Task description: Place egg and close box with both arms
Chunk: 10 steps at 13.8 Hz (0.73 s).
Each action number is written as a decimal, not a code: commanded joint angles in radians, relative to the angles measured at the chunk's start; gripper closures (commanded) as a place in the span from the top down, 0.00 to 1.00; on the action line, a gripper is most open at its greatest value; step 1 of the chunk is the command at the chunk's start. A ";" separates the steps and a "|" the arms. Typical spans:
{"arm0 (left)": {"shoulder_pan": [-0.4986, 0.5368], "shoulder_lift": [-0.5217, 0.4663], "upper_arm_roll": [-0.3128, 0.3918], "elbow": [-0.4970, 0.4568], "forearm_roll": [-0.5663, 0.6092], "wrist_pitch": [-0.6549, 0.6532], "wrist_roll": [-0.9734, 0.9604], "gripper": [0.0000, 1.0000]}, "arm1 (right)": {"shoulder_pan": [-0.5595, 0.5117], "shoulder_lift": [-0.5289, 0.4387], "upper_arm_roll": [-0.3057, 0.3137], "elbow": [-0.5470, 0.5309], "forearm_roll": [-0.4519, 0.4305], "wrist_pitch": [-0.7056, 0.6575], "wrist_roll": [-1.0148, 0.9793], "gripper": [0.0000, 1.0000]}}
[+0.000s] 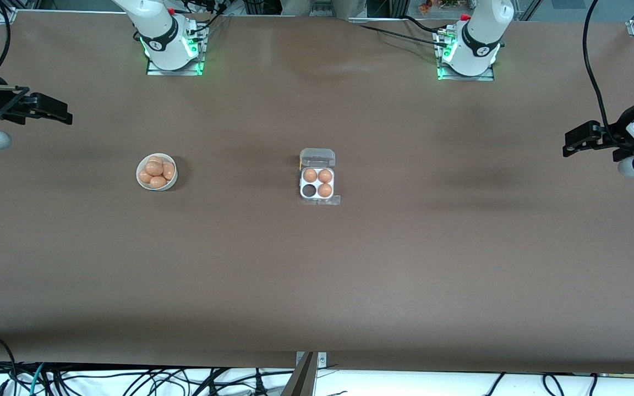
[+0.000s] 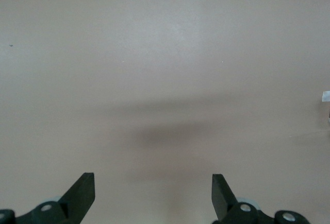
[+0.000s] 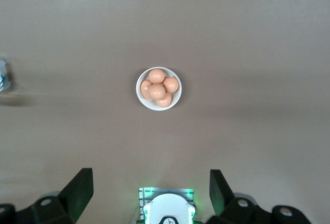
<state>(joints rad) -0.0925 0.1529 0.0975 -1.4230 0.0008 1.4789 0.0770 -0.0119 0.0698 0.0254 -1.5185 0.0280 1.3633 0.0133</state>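
The box lies open mid-table, its clear lid folded flat on the robots' side. Three orange-brown eggs fill three cells, and the cell nearest the front camera on the right arm's side is empty. Several more eggs are piled in a round white bowl toward the right arm's end. They also show in the right wrist view. My right gripper is open and empty, high over the table's right-arm end. My left gripper is open and empty, high over the left-arm end.
The right arm's base with green lights shows between the right gripper's fingers. A sliver of the box shows at the edge of the left wrist view. Brown tabletop spreads around the box and the bowl.
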 commanded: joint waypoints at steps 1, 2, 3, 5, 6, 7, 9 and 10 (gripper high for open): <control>-0.003 0.013 -0.004 0.033 0.019 -0.011 0.013 1.00 | -0.002 -0.160 0.007 -0.236 0.021 0.115 0.020 1.00; -0.003 0.013 -0.004 0.033 0.019 -0.012 0.015 1.00 | -0.002 -0.194 0.007 -0.299 0.021 0.149 0.020 0.99; -0.003 0.013 -0.004 0.033 0.018 -0.012 0.014 1.00 | -0.002 -0.200 0.007 -0.330 0.021 0.155 0.020 1.00; -0.003 0.013 -0.004 0.035 0.018 -0.012 0.017 1.00 | -0.002 -0.191 0.014 -0.392 0.021 0.199 0.020 1.00; -0.003 0.013 -0.004 0.033 0.018 -0.012 0.017 1.00 | 0.000 -0.189 0.028 -0.438 0.021 0.250 0.023 1.00; -0.003 0.013 -0.004 0.035 0.018 -0.012 0.017 1.00 | 0.000 -0.182 0.039 -0.471 0.021 0.291 0.031 1.00; -0.003 0.013 -0.004 0.035 0.018 -0.012 0.018 1.00 | 0.000 -0.160 0.042 -0.515 0.021 0.348 0.031 1.00; -0.003 0.013 -0.004 0.033 0.018 -0.012 0.018 1.00 | -0.002 -0.153 0.042 -0.552 0.021 0.390 0.024 1.00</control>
<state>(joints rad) -0.0926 0.1530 0.0957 -1.4200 0.0008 1.4789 0.0770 -0.0106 -0.0757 0.0646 -2.0037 0.0371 1.6880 0.0338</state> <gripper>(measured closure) 0.000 0.000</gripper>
